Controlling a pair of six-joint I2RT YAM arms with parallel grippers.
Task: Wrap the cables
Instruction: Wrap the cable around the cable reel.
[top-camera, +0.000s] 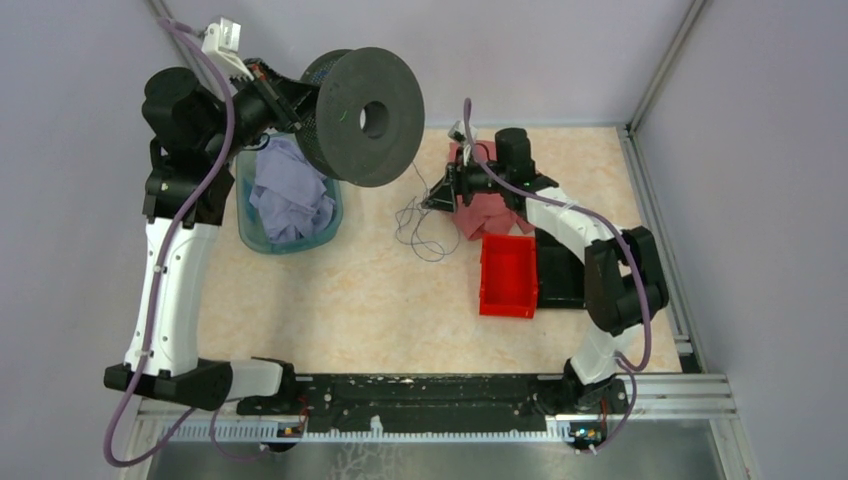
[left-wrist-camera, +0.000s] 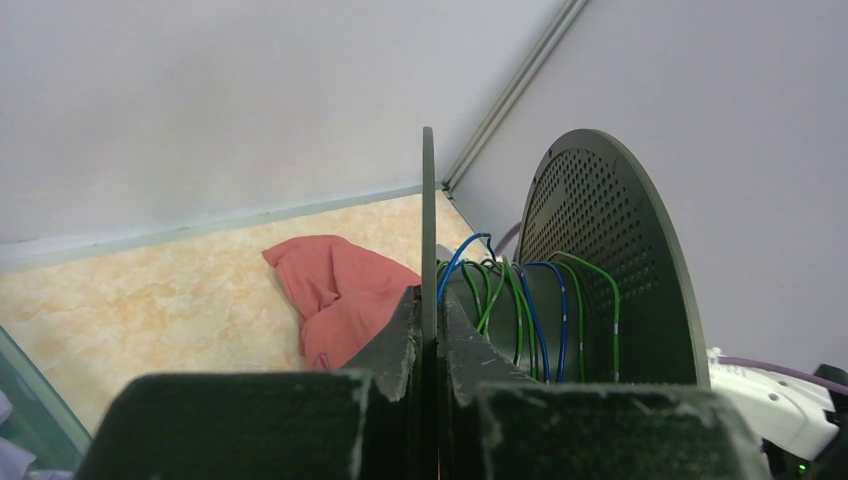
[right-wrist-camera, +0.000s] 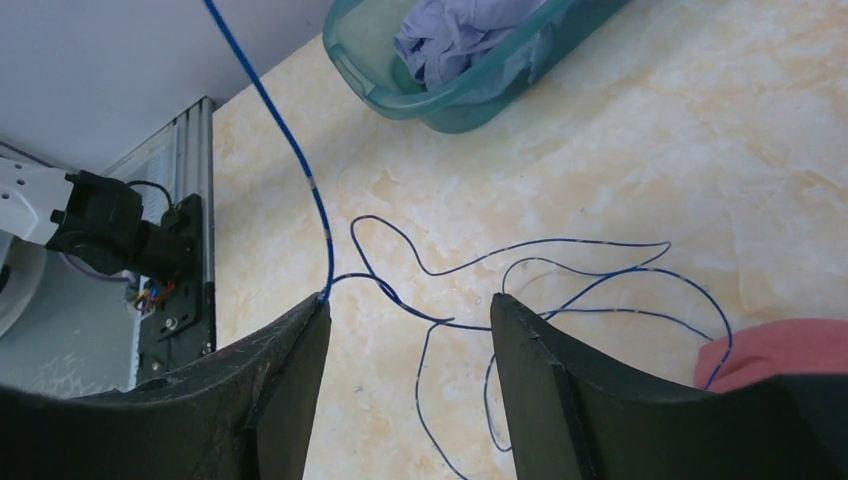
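Left fingers (left-wrist-camera: 392, 345) clenched on spool (left-wrist-camera: 600, 260) flange; several turns wound. Right fingers (right-wrist-camera: 290, 380) spread, gripping nothing; cable (right-wrist-camera: 580, 241) loops lie loose on worktop (right-wrist-camera: 700, 130). Partly done.

Counter (top-camera: 350, 300): a smooth, faintly glossy stone-look surface in beige is seen.
Spool (top-camera: 345, 145): matt black plastic; one flange is pierced with fine holes.
Cables (right-wrist-camera: 312, 185): thin wire is sheathed in smooth, slightly shiny blue and green plastic.
Basin (right-wrist-camera: 480, 102): glossy, translucent teal plastic.
Lilac cloth (top-camera: 290, 195): soft, matt, crumpled fabric.
Red cloth (left-wrist-camera: 340, 290): matt, creased fabric.
Bin (top-camera: 508, 275): glossy red plastic.
Rails (top-camera: 680, 395): bare, dull-sheened metal.
Jaws: matt black plastic, scuffed pale at the edges.
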